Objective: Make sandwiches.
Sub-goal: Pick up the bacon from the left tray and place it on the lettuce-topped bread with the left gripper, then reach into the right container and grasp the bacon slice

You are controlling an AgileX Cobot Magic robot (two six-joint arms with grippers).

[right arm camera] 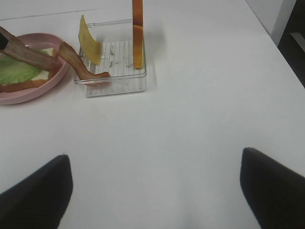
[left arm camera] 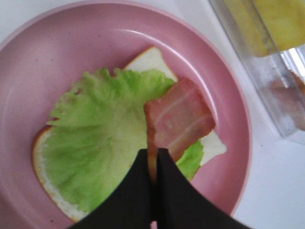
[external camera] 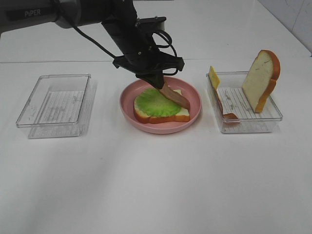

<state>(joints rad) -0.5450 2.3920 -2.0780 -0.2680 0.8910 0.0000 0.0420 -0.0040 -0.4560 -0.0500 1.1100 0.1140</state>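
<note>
Left gripper (left arm camera: pixel 153 160): clamped on bacon strip (left arm camera: pixel 178 119) — I'd lay it flat before letting go.
Lettuce (left arm camera: pixel 100 138): covers bread slice (left arm camera: pixel 151 59) on plate (left arm camera: pixel 38 57); bacon over its 3 o'clock side.
Tray (external camera: pixel 246 126): second slice (external camera: pixel 261 78), cheese (external camera: pixel 213 77) — plate's 3 o'clock.

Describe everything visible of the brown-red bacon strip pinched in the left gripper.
The brown-red bacon strip is a flat toy piece with paler pink streaks, seemingly soft plastic. The left gripper is shut on one end of it. The strip slants down over the round pink plate, its free end lying across the ruffled green lettuce leaf and the white bread slice beneath. It looks to be touching them, though that is not certain.
</note>
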